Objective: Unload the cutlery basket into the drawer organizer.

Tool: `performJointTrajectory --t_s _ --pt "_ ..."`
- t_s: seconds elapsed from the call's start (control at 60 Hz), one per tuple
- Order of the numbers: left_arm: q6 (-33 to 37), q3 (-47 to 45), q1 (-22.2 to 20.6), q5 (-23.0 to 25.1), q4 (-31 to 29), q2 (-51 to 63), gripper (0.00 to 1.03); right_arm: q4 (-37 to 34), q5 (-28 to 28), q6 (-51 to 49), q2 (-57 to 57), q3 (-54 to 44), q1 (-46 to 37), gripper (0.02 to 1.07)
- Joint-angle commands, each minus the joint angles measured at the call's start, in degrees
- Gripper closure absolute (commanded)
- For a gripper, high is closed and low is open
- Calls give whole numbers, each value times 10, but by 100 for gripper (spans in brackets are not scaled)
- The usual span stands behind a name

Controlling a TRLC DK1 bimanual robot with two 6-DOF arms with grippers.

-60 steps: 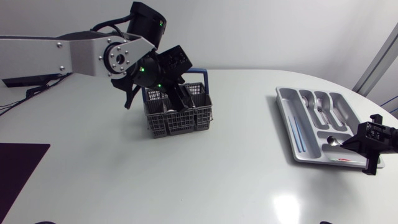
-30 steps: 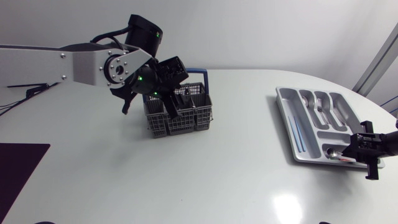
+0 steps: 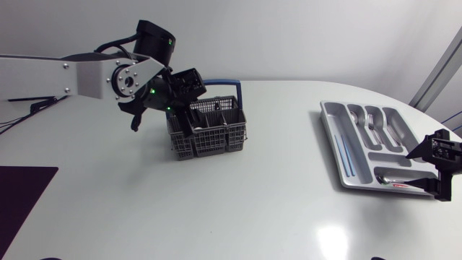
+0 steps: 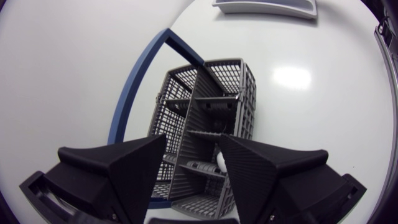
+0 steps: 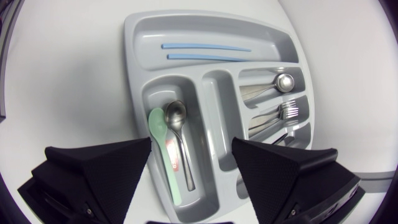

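The grey wire cutlery basket point(image 3: 209, 131) with a blue handle point(image 3: 219, 81) stands left of centre. My left gripper point(image 3: 182, 103) hovers open over its left part; in the left wrist view the basket point(image 4: 205, 118) lies below the spread fingers point(image 4: 134, 165), with a small white item point(image 4: 219, 160) in one cell. The grey drawer organizer point(image 3: 332, 137) sits at the right. My right gripper point(image 3: 426, 167) is open at its near right corner. Below it a metal spoon point(image 5: 177, 134) and a pale green spoon point(image 5: 163, 146) lie in one compartment of the organizer point(image 5: 134, 74).
The organizer also holds two blue sticks point(image 5: 205, 51), forks point(image 5: 280, 113) and another spoon point(image 5: 280, 83) in separate compartments. A dark mat point(image 3: 22, 195) lies at the table's front left corner. The organizer sits close to the table's right edge.
My right gripper has opened, let the metal spoon go into the organizer and drawn back to the right. My left gripper has shifted left over the basket.
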Motion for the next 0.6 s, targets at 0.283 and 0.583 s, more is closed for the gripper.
performJointTrajectory --t_s 0.283,0.583 --pt "79 -55 42 31 27 -17 53 -67 -46 148 -141 -68 97 6" --pt "101 -63 49 84 29 1 61 -57 -47 236 -199 -125 197 6"
